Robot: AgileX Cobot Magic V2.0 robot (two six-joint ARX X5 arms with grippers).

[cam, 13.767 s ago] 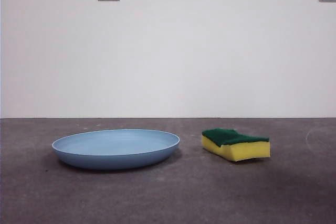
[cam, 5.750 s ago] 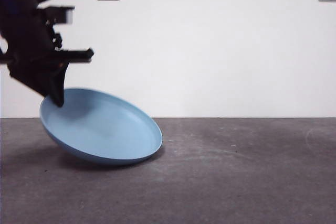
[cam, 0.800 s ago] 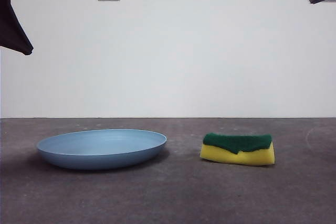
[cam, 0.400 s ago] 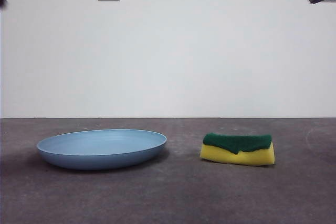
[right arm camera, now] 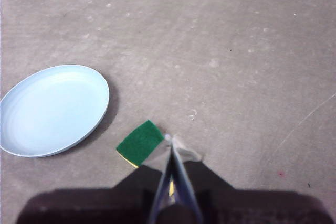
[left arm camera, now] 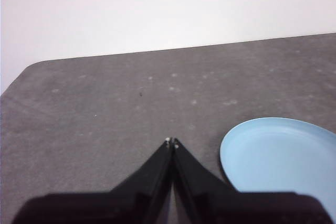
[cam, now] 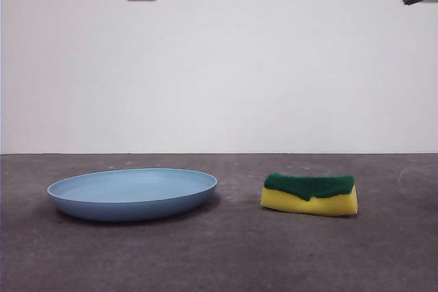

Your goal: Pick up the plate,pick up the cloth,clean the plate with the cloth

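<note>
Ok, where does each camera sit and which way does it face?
Front: low at table height, looking level across at plate and sponge; a black arm tip in the top corner.
Left wrist: above the table, looking down past the shut left gripper; plate beside it.
Right wrist: looking down past the shut right gripper, over the sponge.
All three share the plate.

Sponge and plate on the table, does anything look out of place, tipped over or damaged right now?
Mostly no. The plate lies flat on the grey table, and the sponge sits apart beside it, green side up. The only oddity: the sponge's green layer has an uneven, wavy lower edge in the front view. Nothing is spilled.
</note>
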